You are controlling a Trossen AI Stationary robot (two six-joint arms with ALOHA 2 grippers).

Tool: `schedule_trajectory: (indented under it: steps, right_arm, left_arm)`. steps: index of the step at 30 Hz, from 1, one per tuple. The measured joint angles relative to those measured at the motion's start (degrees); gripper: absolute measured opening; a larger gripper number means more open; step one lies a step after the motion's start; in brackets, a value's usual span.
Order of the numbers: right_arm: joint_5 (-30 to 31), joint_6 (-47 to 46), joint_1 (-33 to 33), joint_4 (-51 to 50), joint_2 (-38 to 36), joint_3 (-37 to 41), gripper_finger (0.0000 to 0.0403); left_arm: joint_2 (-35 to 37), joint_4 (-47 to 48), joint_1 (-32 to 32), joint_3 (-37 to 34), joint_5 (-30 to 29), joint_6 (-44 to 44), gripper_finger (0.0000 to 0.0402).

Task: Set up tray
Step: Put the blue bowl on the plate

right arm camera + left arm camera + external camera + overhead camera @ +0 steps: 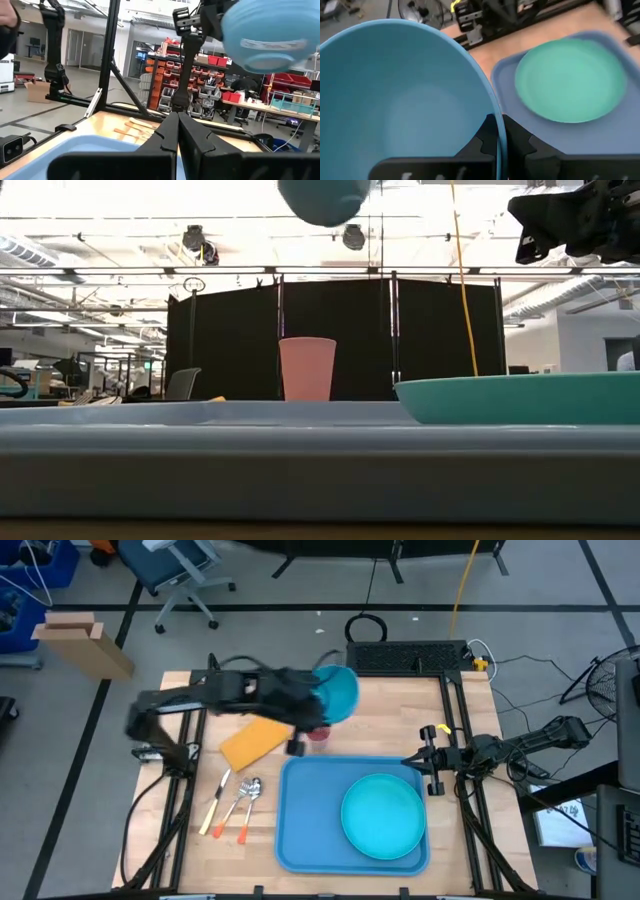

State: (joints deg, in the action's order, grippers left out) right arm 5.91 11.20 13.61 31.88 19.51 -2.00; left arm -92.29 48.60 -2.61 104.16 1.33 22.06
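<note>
My left gripper is shut on a blue bowl, high over the table's far middle. The bowl also shows in the low view and the right wrist view. The blue tray lies flat at the near middle. A turquoise plate rests on its right half. Just beyond the tray's far edge, a pink cup stands upright. My right gripper is shut on nothing and waits at the table's right side. My left gripper has the bowl's rim between its two fingers, one inside the bowl and one outside. The fingers come from the table's left, slanting downward. The bowl is lifted clear of the table and tilted, its hollow toward the gripper.
A yellow flat piece lies left of the cup. Cutlery with orange and yellow handles lies left of the tray. Black frame rails run along the table's sides. Bare wood shows at the far right.
</note>
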Motion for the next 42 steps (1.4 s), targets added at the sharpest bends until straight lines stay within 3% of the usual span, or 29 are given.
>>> schedule_trajectory:
  steps: [6,11,16,20,24,28,37,42]
  right_arm:
    - [-0.08,-1.07,0.00,-0.07,0.02,0.00,0.0000]
    - [-0.04,-0.94,0.00,-0.26,0.00,0.00,0.0000]
    - [-0.02,-0.92,0.00,-0.60,0.04,0.00,0.0000]
    - [0.00,-0.67,0.00,-0.66,0.07,0.00,0.0000]
    - [0.21,1.65,0.00,-0.36,0.04,0.00,0.0000]
    - [2.31,1.64,0.00,-0.37,0.04,0.00,0.0000]
    - [20.94,1.62,-0.02,0.17,0.02,0.00,0.0000]
    - [21.97,1.53,-0.02,0.46,-0.02,0.00,0.0000]
  left_arm:
    - [20.34,-21.34,1.35,-28.97,6.33,-5.93,0.0007]
    - [32.95,-38.73,2.44,-50.13,6.91,-11.78,0.0007]
    - [40.02,-47.10,3.63,-63.23,6.67,-15.65,0.0007]
    - [40.43,-52.17,4.91,-68.64,5.18,-21.68,0.0007]
    - [34.38,-53.11,9.35,-67.98,0.67,-24.12,0.0007]
    - [24.56,-52.15,14.62,-61.46,-3.20,-22.70,0.0007]
    - [1.94,-32.77,23.01,-33.16,-7.40,-13.32,0.0007]
    - [-10.85,-18.01,24.25,-17.78,-15.19,-8.99,0.0007]
